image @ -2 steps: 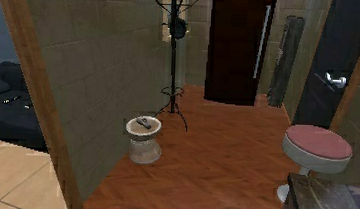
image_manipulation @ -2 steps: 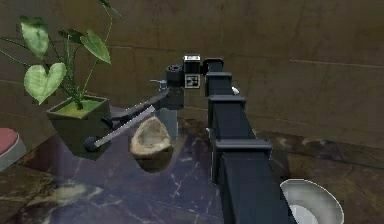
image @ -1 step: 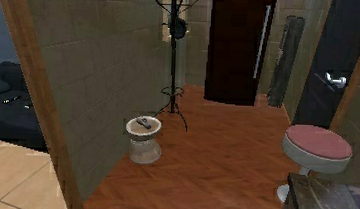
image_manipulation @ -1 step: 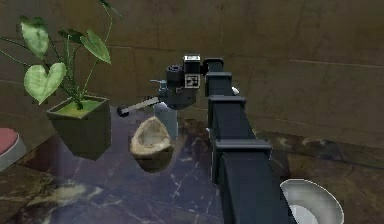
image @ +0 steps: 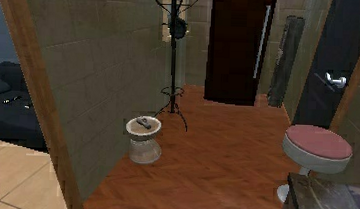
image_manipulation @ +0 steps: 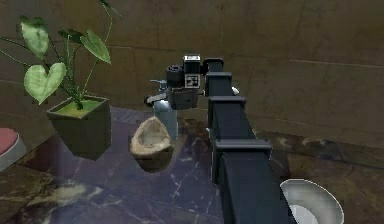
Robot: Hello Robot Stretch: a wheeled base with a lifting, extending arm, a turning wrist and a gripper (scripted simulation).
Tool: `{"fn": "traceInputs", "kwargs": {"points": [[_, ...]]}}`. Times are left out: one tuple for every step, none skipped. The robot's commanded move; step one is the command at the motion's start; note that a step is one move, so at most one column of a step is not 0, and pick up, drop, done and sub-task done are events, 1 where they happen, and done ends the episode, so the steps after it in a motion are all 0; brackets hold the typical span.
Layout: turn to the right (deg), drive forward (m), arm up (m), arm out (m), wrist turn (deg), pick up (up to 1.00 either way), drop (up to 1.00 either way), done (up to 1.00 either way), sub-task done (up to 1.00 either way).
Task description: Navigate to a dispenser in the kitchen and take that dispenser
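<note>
The end effector (image_manipulation: 162,97) sits at the far end of the arm (image_manipulation: 235,140), above the dark marble worktop (image_manipulation: 110,195). A pale upright dispenser (image_manipulation: 168,120) stands on the worktop right at its fingers. Whether they touch it, or hold anything, I cannot tell. Just left and nearer lies a tan bowl (image_manipulation: 151,140), with a potted plant (image_manipulation: 78,120) farther left.

A coat stand (image: 173,52) rises behind a white bin (image: 144,139), a pink stool (image: 318,147) well apart, plus a potted plant (image_manipulation: 78,125)

No legible text, labels or signs
</note>
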Motion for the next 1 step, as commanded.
{"fn": "traceInputs", "kwargs": {"points": [[0.0,0.0,0.0,0.0,0.0,1.0,0.0,0.0,0.0]]}}
